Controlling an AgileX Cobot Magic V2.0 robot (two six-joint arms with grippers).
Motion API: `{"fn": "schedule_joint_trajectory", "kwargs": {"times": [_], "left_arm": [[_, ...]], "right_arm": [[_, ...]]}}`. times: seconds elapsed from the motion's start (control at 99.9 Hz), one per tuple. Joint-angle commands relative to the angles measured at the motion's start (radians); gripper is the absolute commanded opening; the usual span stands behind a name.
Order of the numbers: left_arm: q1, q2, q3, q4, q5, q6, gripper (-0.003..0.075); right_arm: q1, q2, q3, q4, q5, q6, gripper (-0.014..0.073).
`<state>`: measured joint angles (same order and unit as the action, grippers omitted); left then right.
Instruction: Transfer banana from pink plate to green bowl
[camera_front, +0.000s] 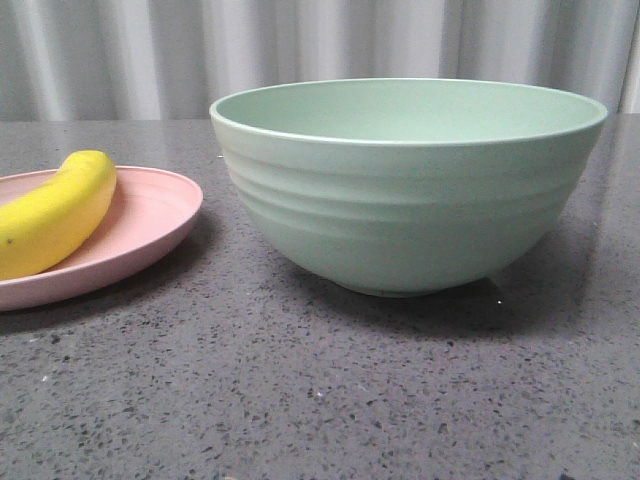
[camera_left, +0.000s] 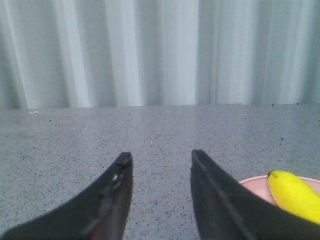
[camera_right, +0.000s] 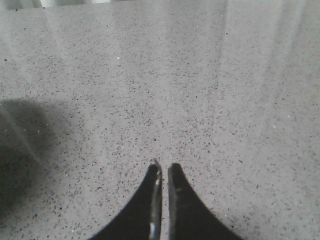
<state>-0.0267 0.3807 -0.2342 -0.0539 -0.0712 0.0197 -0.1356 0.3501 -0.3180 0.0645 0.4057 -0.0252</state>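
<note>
The yellow banana (camera_front: 55, 213) lies on the pink plate (camera_front: 150, 225) at the left of the front view. The large green bowl (camera_front: 400, 190) stands upright to the right of the plate, apart from it. No gripper shows in the front view. In the left wrist view my left gripper (camera_left: 161, 157) is open and empty over bare table, with the banana (camera_left: 295, 194) and the plate rim (camera_left: 252, 181) just beyond its right finger. In the right wrist view my right gripper (camera_right: 165, 166) is shut on nothing above bare table.
The dark grey speckled tabletop (camera_front: 320, 400) runs to a white corrugated wall (camera_front: 320, 50) at the back. A shadow falls on the table (camera_right: 20, 150) in the right wrist view.
</note>
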Motion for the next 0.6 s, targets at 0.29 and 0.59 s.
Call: {"fn": "schedule_joint_trajectory", "kwargs": {"times": [0.29, 0.59], "left_arm": [[-0.004, 0.141, -0.131, -0.007, 0.025, -0.013, 0.0412], [-0.154, 0.318, -0.311, -0.007, 0.204, -0.013, 0.0412]], "right_arm": [[0.003, 0.015, -0.037, 0.005, -0.100, 0.000, -0.0053], [0.003, 0.015, -0.037, 0.005, -0.107, 0.000, -0.0053]]}}
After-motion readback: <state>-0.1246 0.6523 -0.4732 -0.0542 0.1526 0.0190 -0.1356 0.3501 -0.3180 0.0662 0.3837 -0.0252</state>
